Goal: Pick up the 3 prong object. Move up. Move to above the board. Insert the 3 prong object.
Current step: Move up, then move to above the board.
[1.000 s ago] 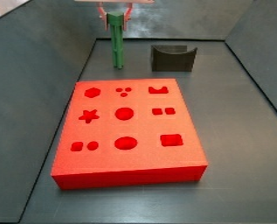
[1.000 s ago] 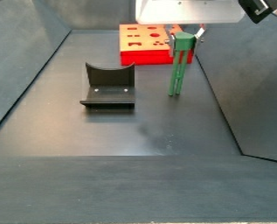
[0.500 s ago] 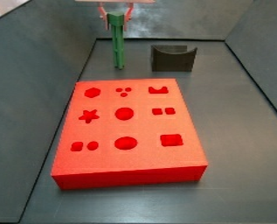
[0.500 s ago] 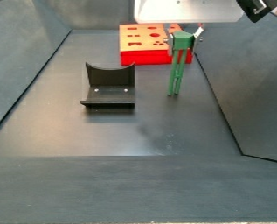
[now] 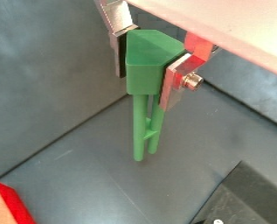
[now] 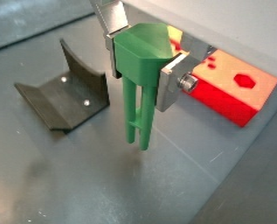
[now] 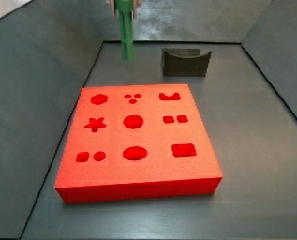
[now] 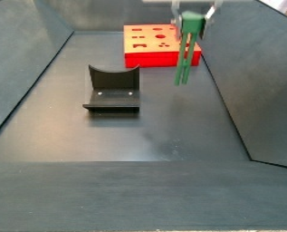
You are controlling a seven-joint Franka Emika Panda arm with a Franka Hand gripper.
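gripper (image 5: 148, 63) mostly cropped in both side views | silver plates clamp blocky head of smooth green 3 prong object (image 6: 140, 74) | board (image 7: 136, 140): flat red slab, shaped recesses

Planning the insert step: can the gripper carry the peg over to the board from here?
Probably yes. The gripper holds the peg clear of the floor, and nothing stands between it and the board; the grey block sits off to the side.

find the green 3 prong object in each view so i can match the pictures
Wrist view: 3 prong object hangs mid-frame, head between the gripper fingers.
Wrist view: mid-frame.
Side view: top, left of centre.
Side view: upper right.
Shared landmark: the red board.
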